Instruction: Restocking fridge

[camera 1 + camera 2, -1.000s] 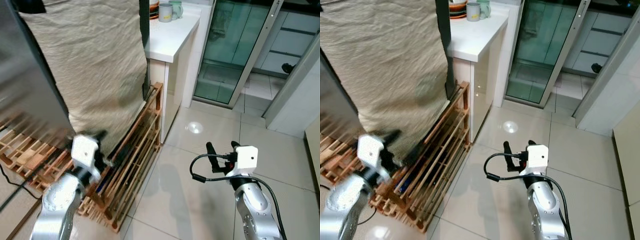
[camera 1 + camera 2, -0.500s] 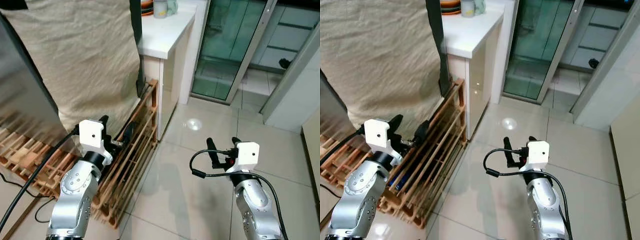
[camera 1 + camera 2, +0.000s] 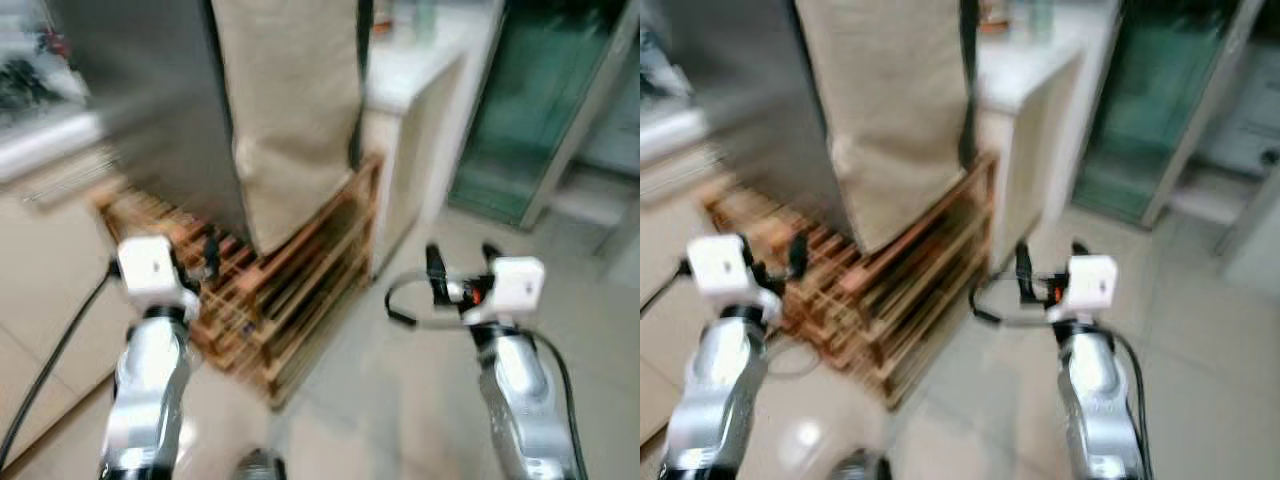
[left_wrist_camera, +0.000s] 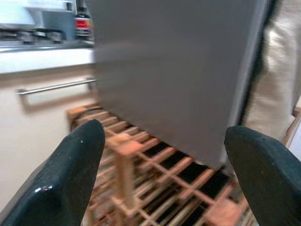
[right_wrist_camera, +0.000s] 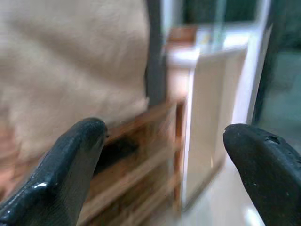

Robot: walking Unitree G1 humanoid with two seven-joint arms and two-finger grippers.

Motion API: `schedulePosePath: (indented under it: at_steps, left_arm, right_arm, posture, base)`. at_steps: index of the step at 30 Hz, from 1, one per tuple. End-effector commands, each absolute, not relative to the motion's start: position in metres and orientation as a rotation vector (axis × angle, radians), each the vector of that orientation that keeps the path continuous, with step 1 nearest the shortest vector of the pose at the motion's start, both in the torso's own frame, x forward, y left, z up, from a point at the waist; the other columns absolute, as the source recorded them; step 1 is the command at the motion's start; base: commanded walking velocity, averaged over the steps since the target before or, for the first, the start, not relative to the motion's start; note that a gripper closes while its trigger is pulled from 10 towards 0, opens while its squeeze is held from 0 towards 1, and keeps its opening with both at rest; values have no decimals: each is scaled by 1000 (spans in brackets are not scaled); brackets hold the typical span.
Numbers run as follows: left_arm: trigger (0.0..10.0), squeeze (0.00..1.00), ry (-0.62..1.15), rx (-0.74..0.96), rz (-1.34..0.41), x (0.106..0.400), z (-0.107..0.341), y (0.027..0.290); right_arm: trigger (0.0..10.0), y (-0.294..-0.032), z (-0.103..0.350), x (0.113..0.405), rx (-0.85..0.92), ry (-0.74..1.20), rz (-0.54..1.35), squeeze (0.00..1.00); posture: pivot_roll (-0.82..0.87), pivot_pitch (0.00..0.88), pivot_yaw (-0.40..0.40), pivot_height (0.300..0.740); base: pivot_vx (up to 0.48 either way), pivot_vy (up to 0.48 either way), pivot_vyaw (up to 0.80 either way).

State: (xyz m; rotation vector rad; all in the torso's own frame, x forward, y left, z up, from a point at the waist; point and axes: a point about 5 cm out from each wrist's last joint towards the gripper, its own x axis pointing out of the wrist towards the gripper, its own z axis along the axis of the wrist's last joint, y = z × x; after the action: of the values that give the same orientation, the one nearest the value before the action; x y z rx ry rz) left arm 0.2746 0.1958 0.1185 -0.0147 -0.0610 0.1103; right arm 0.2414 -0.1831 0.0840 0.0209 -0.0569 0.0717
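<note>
The picture is blurred by motion. A tall grey fridge (image 3: 150, 100) stands at the upper left, with a beige cloth (image 3: 290, 100) hanging down its side. It rests over a low wooden slatted rack (image 3: 300, 290). My left gripper (image 3: 195, 262) is held up in front of the rack's left end, open with nothing between its fingers (image 4: 70, 169). My right gripper (image 3: 462, 262) is raised over the tiled floor to the right of the rack, also open and empty, its fingers (image 5: 61, 174) pointing toward the cloth (image 5: 70, 61) and rack (image 5: 141, 179).
A white counter (image 3: 420, 70) with cups stands behind the rack. A green glass sliding door (image 3: 540, 120) is at the right. A beige cabinet with a bar handle (image 4: 51, 87) sits left of the fridge. Pale tiled floor (image 3: 400, 400) lies ahead.
The whole picture has swung and blurred, so the camera has turned left: the fridge's grey side and the left cabinet have come into view. Both grippers stay open and raised.
</note>
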Motion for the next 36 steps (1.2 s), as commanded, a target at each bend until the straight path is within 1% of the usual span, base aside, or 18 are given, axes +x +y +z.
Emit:
schedulePosePath:
  at_steps: [1,4,6,9,11,14,16,18,21,25,26,28,30,33,36]
  left_arm:
    - [10000,0,-61,16,89,278,122,198]
    - [10000,0,-47,57,49,279,120,197]
    - [10000,0,-44,90,4,283,120,187]
    - [10000,0,-78,84,-87,282,124,173]
    - [10000,0,-84,121,-147,277,123,168]
    - [10000,0,-69,161,-213,263,115,171]
    - [10000,0,-46,109,-173,257,111,182]
    - [10000,0,-50,98,-164,257,111,183]
    - [10000,0,-84,104,-146,266,117,179]
    - [10000,0,-80,84,-130,267,117,182]
    - [10000,0,-79,64,-115,265,116,186]
    - [10000,0,-84,101,-79,254,110,207]
    - [10000,0,-15,101,-7,240,94,233]
    - [10000,0,-3,93,-3,236,91,235]
    - [10000,0,-34,82,-48,240,96,216]
  right_arm:
    - [10000,-183,88,243,7,-61,83,0]
    - [10000,-191,86,239,0,-41,64,0]
    - [10000,-191,88,242,9,-54,47,0]
    - [10000,-185,91,243,27,-69,46,0]
    - [10000,-180,90,240,21,-66,52,0]
    - [10000,-178,79,222,18,-10,69,0]
    - [10000,-184,70,214,13,21,54,0]
    - [10000,-185,69,214,14,21,48,0]
    - [10000,-188,71,223,9,2,41,0]
    - [10000,-195,77,229,21,-30,-12,0]
    - [10000,-200,77,228,53,-30,-55,0]
    - [10000,-211,75,223,84,-8,-126,0]
    - [10000,-221,69,210,28,28,-122,0]
    - [10000,-223,67,207,4,36,-110,0]
    - [10000,-218,71,210,-19,14,-69,0]
  posture:
    - [-76,0,14,740]
    - [-82,0,23,740]
    - [-84,0,26,740]
    - [-82,0,28,740]
    - [-81,0,27,740]
    - [-83,0,31,740]
    - [-85,0,33,740]
    - [-85,0,34,740]
    - [-84,0,33,740]
    - [-85,0,30,740]
    - [-88,0,30,740]
    - [-91,0,28,740]
    - [-93,0,28,740]
    - [-95,0,24,740]
    - [-89,0,21,740]
  base:
    - [0,0,0]
    - [0,0,0]
    - [0,0,0]
    - [0,0,0]
    - [0,0,0]
    - [0,0,0]
    - [0,0,0]
    - [0,0,0]
    - [0,0,0]
    - [0,0,0]
    - [0,0,0]
    - [0,0,0]
    - [0,0,0]
    - [0,0,0]
    - [0,0,0]
